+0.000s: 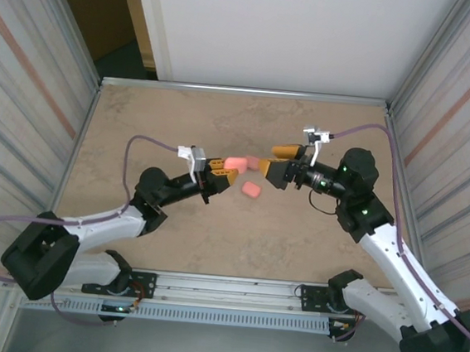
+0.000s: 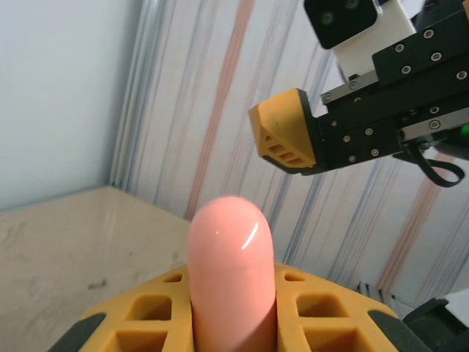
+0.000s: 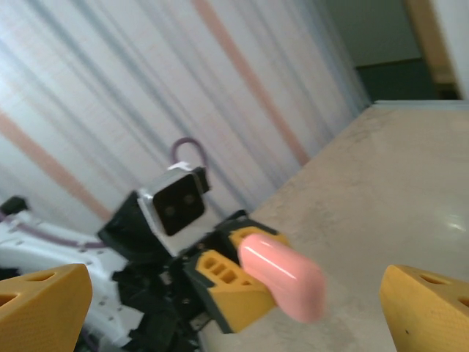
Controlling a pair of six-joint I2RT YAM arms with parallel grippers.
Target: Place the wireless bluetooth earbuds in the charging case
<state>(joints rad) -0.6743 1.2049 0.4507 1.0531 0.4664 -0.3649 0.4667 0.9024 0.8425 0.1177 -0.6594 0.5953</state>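
Left claw (image 1: 225, 173) clenched on the pink case (image 1: 238, 161), overhead centre — right claw (image 1: 276, 161) gaping just beside its tip, open table (image 1: 238, 234) around. Left wrist: case (image 2: 231, 264) upright, bottom centre. Right wrist: case (image 3: 282, 275) between wide fingers (image 3: 44, 304) — touching neither.

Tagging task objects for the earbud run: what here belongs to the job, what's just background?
Job: pink case, clamped in the left tool; open right tool facing it; small pink piece on the table, earbud or case unclear.
Background: purple cable, base rail, striped walls.
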